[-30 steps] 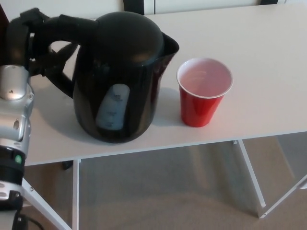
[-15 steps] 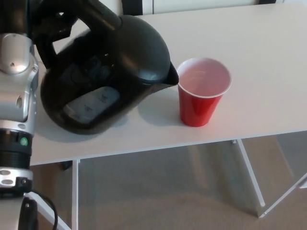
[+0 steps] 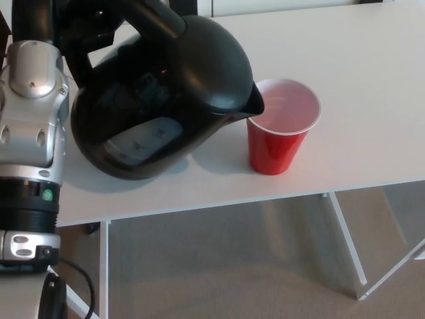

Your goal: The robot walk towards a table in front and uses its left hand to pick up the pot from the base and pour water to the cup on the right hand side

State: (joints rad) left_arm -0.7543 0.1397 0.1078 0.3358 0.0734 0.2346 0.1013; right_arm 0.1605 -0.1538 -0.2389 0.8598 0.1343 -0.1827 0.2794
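Observation:
A black kettle-style pot (image 3: 166, 93) with a pale water-level window hangs tilted to the right above the white table (image 3: 372, 73). Its spout reaches over the left rim of the red cup (image 3: 282, 126), which stands upright with a white inside. My left hand (image 3: 86, 30) is shut on the pot's handle at the top left, with the silver forearm running down the left edge. No water stream is visible. The right hand does not show.
The table's front edge runs across the lower middle, with white legs and grey carpet below. A dark object stands at the table's far edge behind the pot. Bare tabletop lies right of the cup.
The pot went from upright to tilted right, then shifted right so its spout now overlaps the cup's rim. My left arm moved right and up with it. The cup stayed put.

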